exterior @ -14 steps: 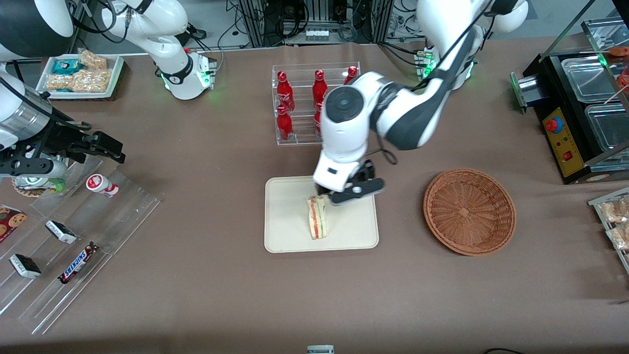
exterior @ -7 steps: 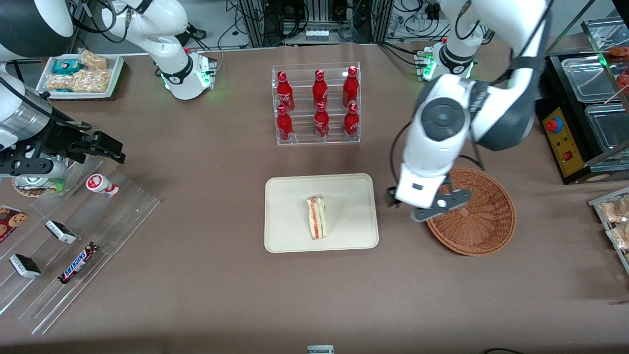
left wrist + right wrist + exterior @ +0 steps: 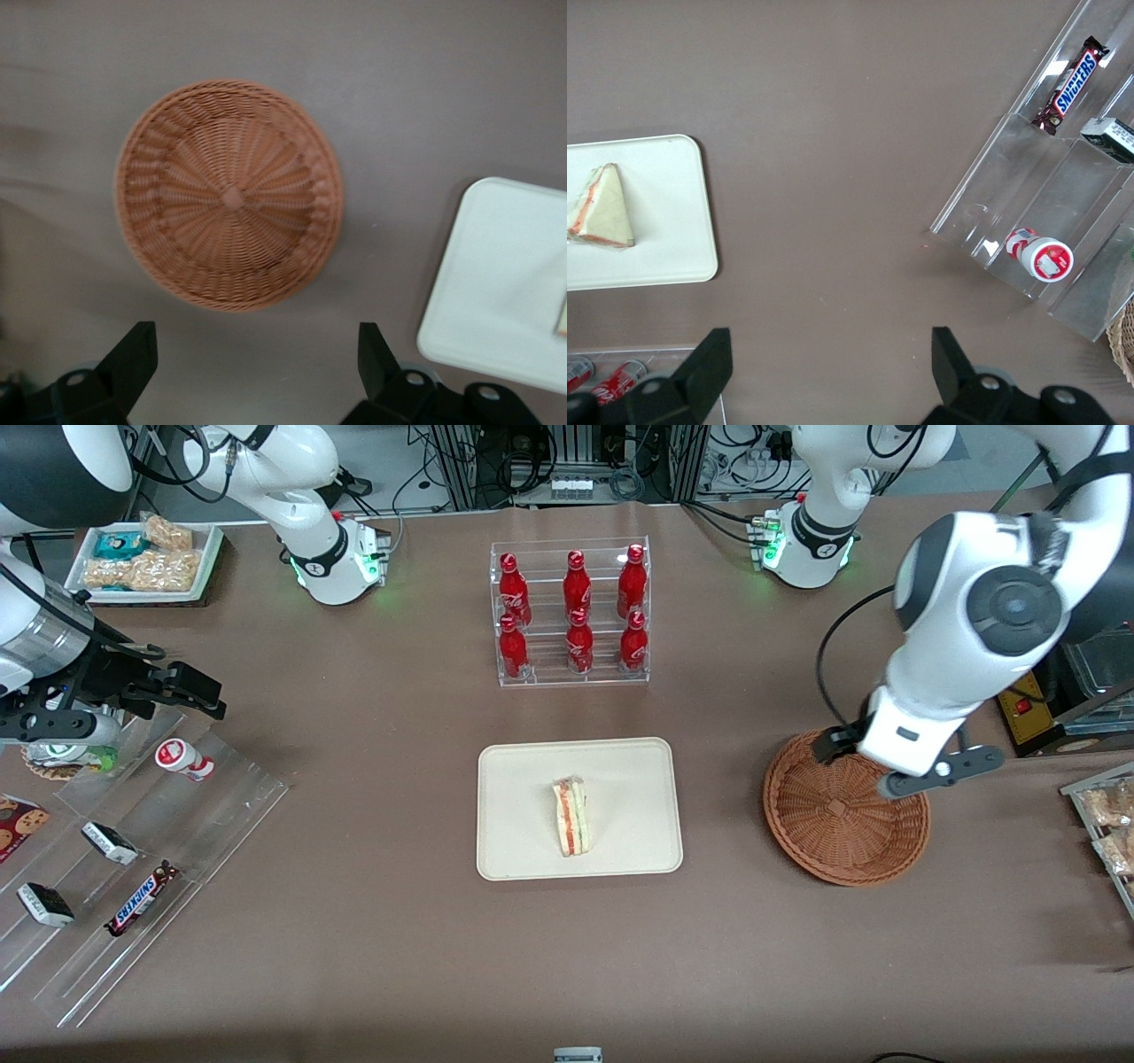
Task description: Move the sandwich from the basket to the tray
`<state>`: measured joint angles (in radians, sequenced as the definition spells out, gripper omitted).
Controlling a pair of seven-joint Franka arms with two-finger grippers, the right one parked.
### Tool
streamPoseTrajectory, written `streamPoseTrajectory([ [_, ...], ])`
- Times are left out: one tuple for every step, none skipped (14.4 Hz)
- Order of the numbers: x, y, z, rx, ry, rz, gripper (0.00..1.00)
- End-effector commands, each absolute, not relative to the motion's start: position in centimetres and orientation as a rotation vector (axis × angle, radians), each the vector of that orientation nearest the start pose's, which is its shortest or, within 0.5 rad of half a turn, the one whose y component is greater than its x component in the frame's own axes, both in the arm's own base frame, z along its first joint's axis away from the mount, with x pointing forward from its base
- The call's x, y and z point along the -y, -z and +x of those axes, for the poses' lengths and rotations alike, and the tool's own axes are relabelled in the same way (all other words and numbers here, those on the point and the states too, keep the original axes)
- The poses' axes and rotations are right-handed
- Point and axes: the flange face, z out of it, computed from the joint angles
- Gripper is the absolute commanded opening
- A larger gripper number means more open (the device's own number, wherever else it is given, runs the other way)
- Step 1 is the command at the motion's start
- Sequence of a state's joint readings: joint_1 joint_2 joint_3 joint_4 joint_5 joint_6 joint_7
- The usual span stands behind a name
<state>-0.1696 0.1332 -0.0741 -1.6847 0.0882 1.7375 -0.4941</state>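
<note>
The sandwich (image 3: 572, 816) stands on its edge near the middle of the cream tray (image 3: 523, 841); it also shows in the right wrist view (image 3: 601, 211) on the tray (image 3: 673, 239). The wicker basket (image 3: 842, 824) lies empty toward the working arm's end of the table and also shows in the left wrist view (image 3: 229, 195), where a corner of the tray (image 3: 496, 283) shows beside it. My left gripper (image 3: 895, 766) hangs above the basket's rim that is farther from the front camera, high off the table. In the left wrist view the gripper (image 3: 257, 363) is open and empty.
A clear rack of red cola bottles (image 3: 571, 615) stands farther from the front camera than the tray. A black machine (image 3: 1028, 646) stands beside the basket at the working arm's end. A clear stepped display with snack bars (image 3: 133, 850) lies toward the parked arm's end.
My left gripper rose and swung away sideways to above the basket. The sandwich has stayed on the tray.
</note>
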Motion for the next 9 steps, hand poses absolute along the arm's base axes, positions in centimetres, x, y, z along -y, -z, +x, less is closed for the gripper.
streamPoseTrajectory([
  [10.5,-53.5,56.2,0.262,-0.115,-3.068,1.0],
  [9.8,-54.5,55.7,0.195,-0.135,-3.078,1.0],
  [8.8,-55.8,55.2,0.133,-0.131,-3.086,1.0],
  [7.8,-56.9,54.8,0.087,-0.114,-3.094,1.0],
  [7.2,-58.1,54.6,0.031,-0.089,-3.123,1.0],
  [6.8,-59.3,54.3,-0.044,-0.076,-3.142,1.0],
  [6.5,-60.2,54.0,-0.103,-0.095,-3.141,1.0],
  [6.3,-61.6,53.7,-0.161,-0.102,-3.138,1.0],
  [6.2,-62.2,53.7,-0.192,-0.096,-3.132,1.0],
])
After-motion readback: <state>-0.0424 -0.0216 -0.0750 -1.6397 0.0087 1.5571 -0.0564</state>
